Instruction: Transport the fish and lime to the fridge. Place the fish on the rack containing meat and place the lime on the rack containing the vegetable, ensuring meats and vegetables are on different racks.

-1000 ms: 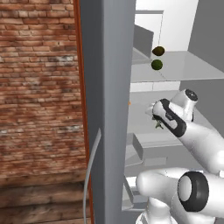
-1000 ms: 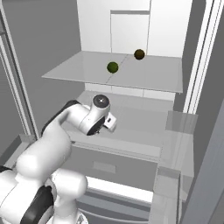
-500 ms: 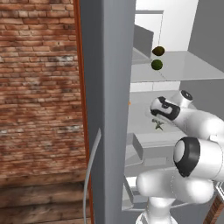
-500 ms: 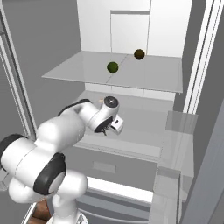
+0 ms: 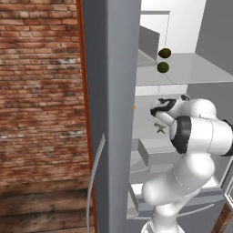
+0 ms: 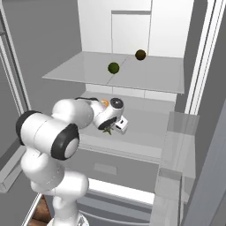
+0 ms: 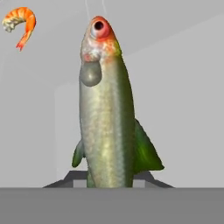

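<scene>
The gripper is closed tight on the fish. In the hand view the fish stands straight up from between the fingers, with its red eye and orange head at the top and its green fins low down. Its tail end is hidden at the bottom.

From the side cameras the fish looks very small. It shows as a little green shape just under the hand in the left base view, and as a dark green bit under the hand in the right base view. The arm reaches into the open fridge and holds the fish just over the middle shelf. I cannot tell if the fish touches the shelf.

A little past the fish, deeper in, lies an orange shrimp. In the right base view it is a small orange spot on the same middle shelf, just behind the hand.

Higher up and farther back is the top shelf. The lime sits on it, near the front. A brown ball sits on it too, farther back and apart from the lime. In the left base view the lime is the lower of the two and the brown ball is above it.

The fridge door handle is long, thin and curved. A brick wall is to the left of the fridge.
</scene>
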You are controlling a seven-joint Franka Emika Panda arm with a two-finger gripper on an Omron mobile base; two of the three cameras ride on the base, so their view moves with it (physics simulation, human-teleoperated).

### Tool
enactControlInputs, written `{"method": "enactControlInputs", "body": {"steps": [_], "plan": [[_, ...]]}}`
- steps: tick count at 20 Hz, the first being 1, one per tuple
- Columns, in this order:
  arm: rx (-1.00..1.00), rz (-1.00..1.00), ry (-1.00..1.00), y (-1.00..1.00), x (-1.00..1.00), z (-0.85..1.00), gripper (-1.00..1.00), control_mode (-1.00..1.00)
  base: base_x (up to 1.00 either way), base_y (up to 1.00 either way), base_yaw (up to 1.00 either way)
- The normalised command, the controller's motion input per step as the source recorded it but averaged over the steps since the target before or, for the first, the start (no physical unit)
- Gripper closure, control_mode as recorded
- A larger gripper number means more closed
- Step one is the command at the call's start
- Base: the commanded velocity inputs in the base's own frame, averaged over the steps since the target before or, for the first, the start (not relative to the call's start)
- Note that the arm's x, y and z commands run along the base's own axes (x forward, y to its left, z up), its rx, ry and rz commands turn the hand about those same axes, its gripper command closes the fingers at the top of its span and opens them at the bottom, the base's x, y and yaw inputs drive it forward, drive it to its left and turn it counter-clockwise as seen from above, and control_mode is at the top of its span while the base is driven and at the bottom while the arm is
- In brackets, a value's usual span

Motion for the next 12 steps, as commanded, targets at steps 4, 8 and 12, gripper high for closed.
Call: {"method": "enactControlInputs", "body": {"steps": [4,8,12], "plan": [[0.0,0.0,0.0,-0.01,0.61,-0.39,1.0,-1.0,0.0,0.0,0.0],[0.0,0.0,0.0,0.0,0.55,-0.44,1.0,-1.0,0.0,0.0,0.0],[0.0,0.0,0.0,0.0,0.15,-0.38,1.0,-1.0,0.0,0.0,0.0]]}}
